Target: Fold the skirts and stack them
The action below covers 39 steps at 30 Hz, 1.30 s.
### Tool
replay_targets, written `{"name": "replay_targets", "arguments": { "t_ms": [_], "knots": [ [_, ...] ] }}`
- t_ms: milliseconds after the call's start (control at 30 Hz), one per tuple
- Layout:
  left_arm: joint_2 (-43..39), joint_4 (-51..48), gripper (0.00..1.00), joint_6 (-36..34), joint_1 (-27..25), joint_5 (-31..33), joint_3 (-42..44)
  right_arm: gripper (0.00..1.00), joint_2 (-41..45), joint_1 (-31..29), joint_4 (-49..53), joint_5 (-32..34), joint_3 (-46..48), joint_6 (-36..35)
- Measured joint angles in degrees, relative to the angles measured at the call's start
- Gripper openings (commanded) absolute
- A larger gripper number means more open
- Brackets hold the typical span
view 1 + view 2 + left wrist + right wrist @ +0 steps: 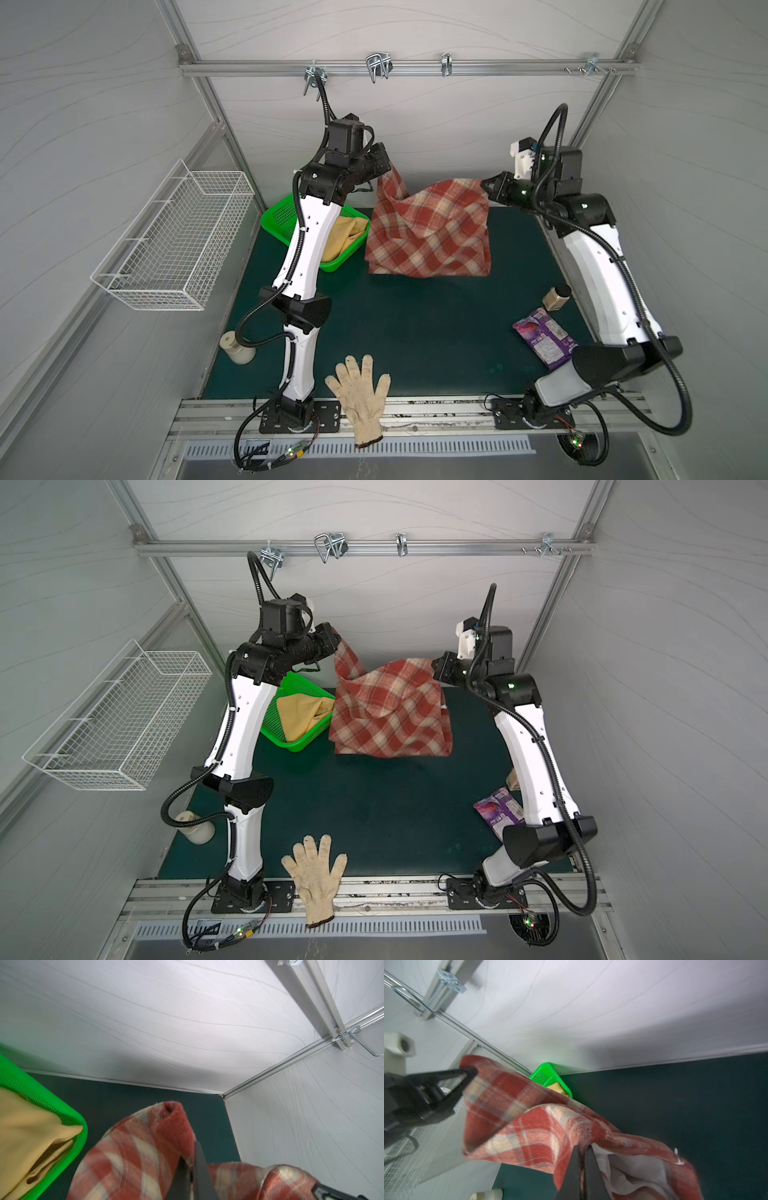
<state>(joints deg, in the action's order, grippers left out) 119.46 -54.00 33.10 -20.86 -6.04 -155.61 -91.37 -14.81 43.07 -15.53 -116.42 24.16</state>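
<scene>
Evidently, in both top views the left claw [388,166] and right claw [485,186] each pinch an upper corner of the plaid skirt [428,237]. They hold it up over the back of the tabletop [415,332], so it hangs spread, probably to square it for folding. The mustard skirt [347,239] waits in the green basket [276,216]. The left wrist view shows jaws closed on woolly cloth. In the right wrist view, thin jaws clamp the skirt's edge beside its white lining [633,1169].
</scene>
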Motion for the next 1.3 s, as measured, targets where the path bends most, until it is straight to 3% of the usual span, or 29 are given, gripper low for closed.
{"name": "replay_targets", "arguments": {
  "t_ms": [167,300,433,533,700,900,1067,1300],
  "knots": [
    [-4.0,3.5,0.00,0.1,0.1,-0.2,10.3,0.00,-6.3,0.1,3.8,-0.2,-14.7,0.0],
    [-9.4,5.6,0.00,-0.5,0.2,1.4,16.3,0.00,-4.7,0.1,4.3,-0.6,-15.8,0.0],
    [-18.9,10.3,0.00,-1.3,0.6,2.2,27.3,0.00,3.1,0.0,0.8,-1.5,-1.7,0.6],
    [-28.4,16.6,0.00,-1.6,1.0,2.6,42.3,0.00,10.8,-0.7,-1.9,-1.7,13.6,1.5],
    [-40.8,27.8,0.00,0.0,1.7,3.9,74.6,0.00,23.0,-4.6,-5.0,-0.9,36.2,2.8],
    [-48.3,30.1,0.00,2.9,2.1,4.5,99.8,0.00,34.7,-11.2,-6.6,0.7,50.9,4.5],
    [-60.9,30.6,0.00,5.1,2.1,5.5,108.3,0.00,39.7,-14.1,-7.3,2.2,57.4,5.9],
    [-70.5,29.3,0.00,6.0,2.1,7.5,108.3,0.00,41.6,-14.2,-9.0,3.0,59.2,6.4]
  ]
}}
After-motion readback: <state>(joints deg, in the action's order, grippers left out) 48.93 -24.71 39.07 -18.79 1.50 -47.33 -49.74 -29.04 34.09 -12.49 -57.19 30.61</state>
